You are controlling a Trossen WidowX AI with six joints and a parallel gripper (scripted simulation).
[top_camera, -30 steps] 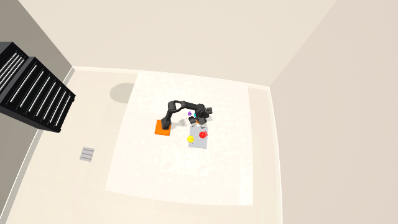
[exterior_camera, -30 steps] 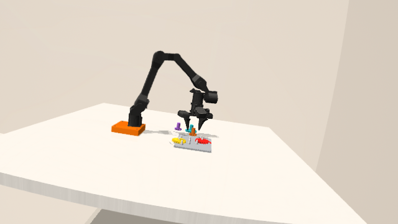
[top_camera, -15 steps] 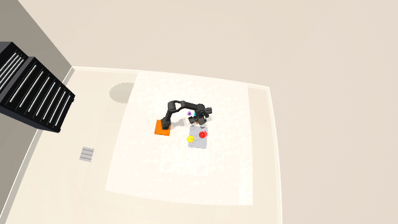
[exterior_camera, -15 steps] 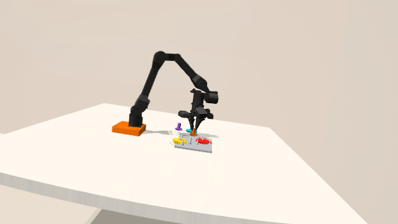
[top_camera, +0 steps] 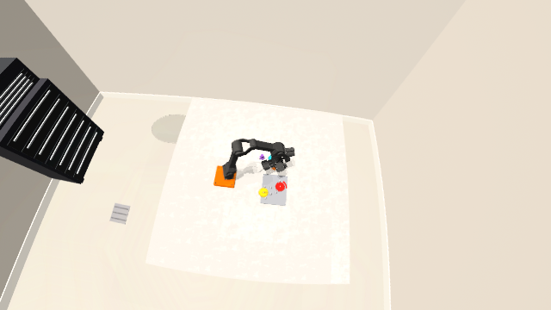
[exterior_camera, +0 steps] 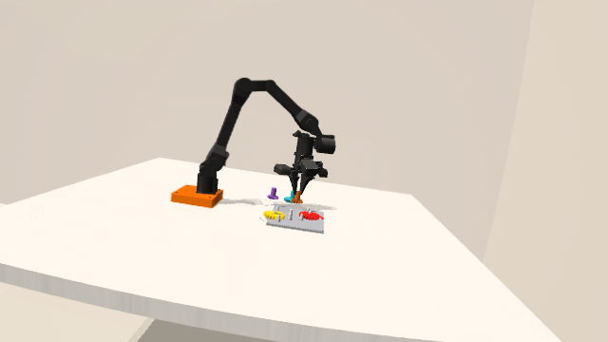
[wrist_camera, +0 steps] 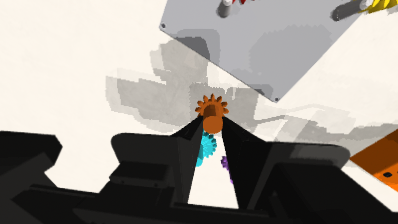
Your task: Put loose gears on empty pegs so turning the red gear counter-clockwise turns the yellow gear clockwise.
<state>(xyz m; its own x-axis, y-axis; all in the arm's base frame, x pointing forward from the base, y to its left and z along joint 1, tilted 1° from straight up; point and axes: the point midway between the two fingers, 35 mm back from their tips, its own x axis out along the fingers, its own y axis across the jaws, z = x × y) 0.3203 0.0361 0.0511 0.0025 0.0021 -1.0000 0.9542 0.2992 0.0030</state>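
One orange gear (exterior_camera: 297, 198) (wrist_camera: 212, 106) (toothed, stubby-stemmed) stands in the pincer (exterior_camera: 297, 194) (wrist_camera: 212, 120).

the room was enclosed by plain beige walls (top_camera: 275, 52) (exterior_camera: 404, 71), with a darker face at the left of the top view. a pale floor (top_camera: 86, 258) (exterior_camera: 28, 299) was bordered by a light baseboard (top_camera: 380, 194). a black slatted unit (top_camera: 32, 148) was positioned at the left in the top view. a small grey slatted panel (top_camera: 120, 211) and a greyish round patch (top_camera: 165, 128) were seen beside the white table (top_camera: 258, 254) (exterior_camera: 237, 266) (wrist_camera: 65, 60). soft shadows were cast on the tabletop.
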